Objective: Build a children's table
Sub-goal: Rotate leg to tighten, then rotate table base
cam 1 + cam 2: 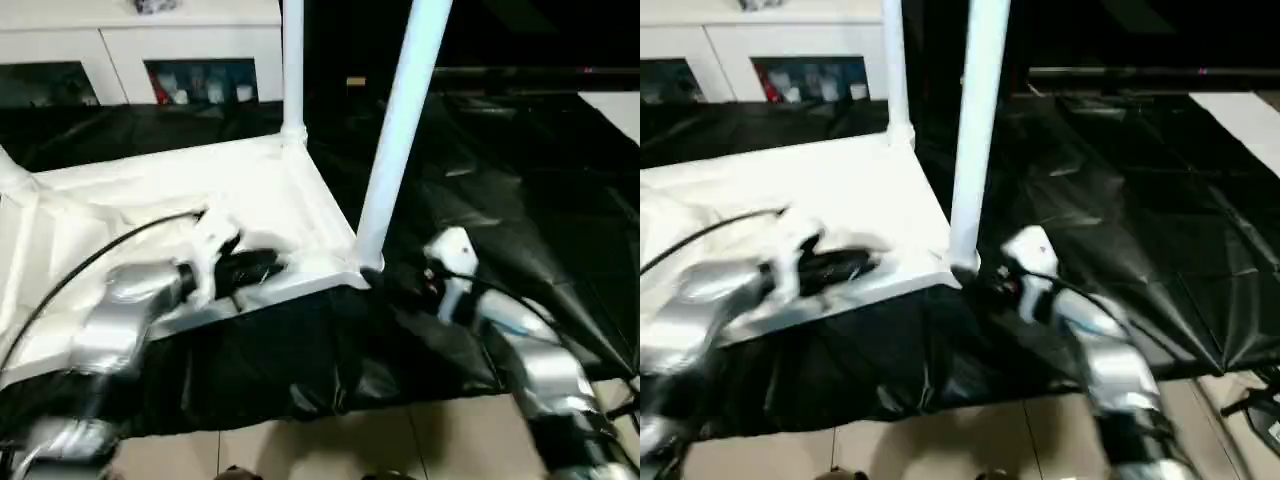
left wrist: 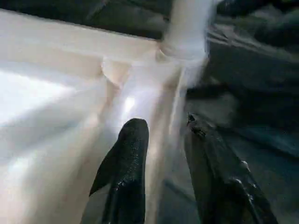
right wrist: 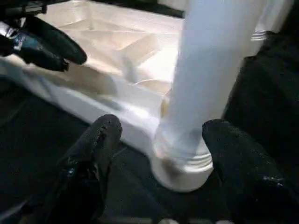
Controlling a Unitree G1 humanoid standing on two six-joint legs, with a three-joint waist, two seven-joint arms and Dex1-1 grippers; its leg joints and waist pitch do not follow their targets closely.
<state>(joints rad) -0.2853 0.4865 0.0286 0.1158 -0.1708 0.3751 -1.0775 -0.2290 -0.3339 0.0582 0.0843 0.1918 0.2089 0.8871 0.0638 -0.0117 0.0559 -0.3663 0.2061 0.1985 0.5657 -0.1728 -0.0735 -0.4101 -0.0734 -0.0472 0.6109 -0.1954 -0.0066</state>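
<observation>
The tabletop (image 1: 150, 215) lies upside down on the black sheet (image 1: 520, 220), ribs up, so the corner sockets face the ceiling and take legs from above. Two legs stand at the right-hand corners: a far leg (image 1: 292, 70) and a near leg (image 1: 400, 130), the near one leaning a little. The left claw (image 2: 163, 163) sits spread astride the near rim, one finger inside the tray and one outside, apparently steadying the top against the push from the other side. The right claw (image 3: 156, 154) is spread wide around the foot of the near leg, fingers either side and not touching, just where leg meets socket; I'd say it's about to close and seat it. The corner lies on the sheet, with a wide band of it between the corner and the bare floor (image 1: 330, 445). To the right the sheet is open. A white cabinet (image 1: 150, 45) stands well behind.
</observation>
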